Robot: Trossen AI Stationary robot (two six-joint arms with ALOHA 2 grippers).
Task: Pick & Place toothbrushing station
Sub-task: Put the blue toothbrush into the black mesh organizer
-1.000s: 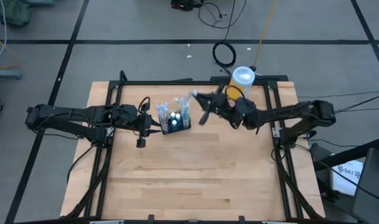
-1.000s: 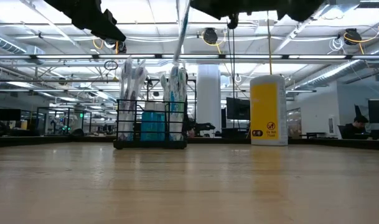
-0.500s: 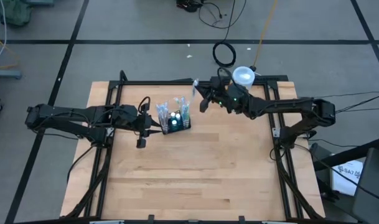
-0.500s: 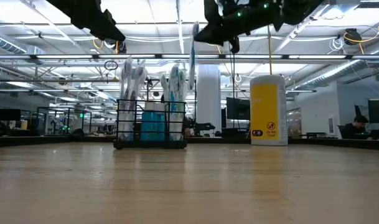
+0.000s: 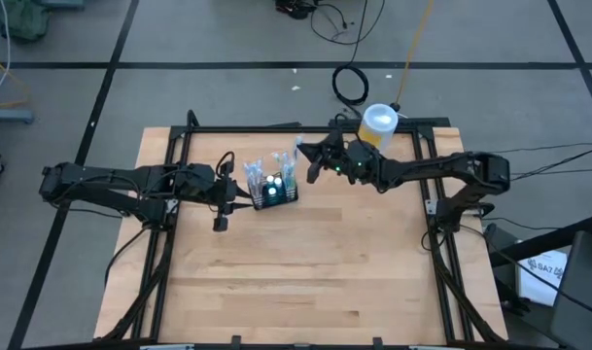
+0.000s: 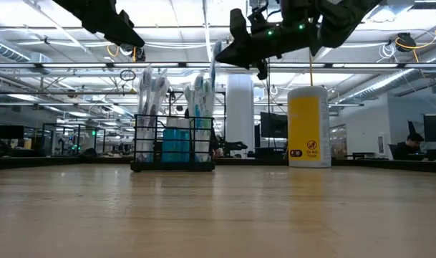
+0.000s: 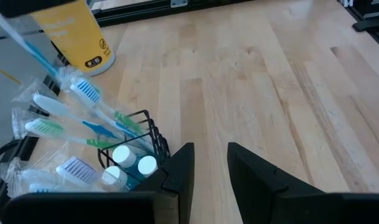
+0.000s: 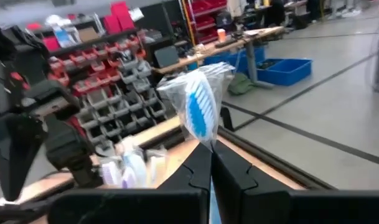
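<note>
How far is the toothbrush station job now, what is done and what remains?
Done: the caddy already holds several wrapped toothbrushes and small bottles.
In hand: the right gripper, fingers shut, carries one more wrapped toothbrush above the table beside the caddy.
Left: lowering this brush into the caddy. The left gripper waits at the caddy's other side.

left end effector (image 5: pixel 239 197) beside caddy (image 5: pixel 275 192) | right end effector (image 5: pixel 306 156) holds toothbrush (image 5: pixel 297 147) above table (image 5: pixel 305 262)

The table (image 5: pixel 305 262) was pale, matt wood; the caddy (image 6: pixel 173 143) black wire; the toothbrush (image 8: pixel 198 109) wore clear, crinkly plastic wrap.
</note>
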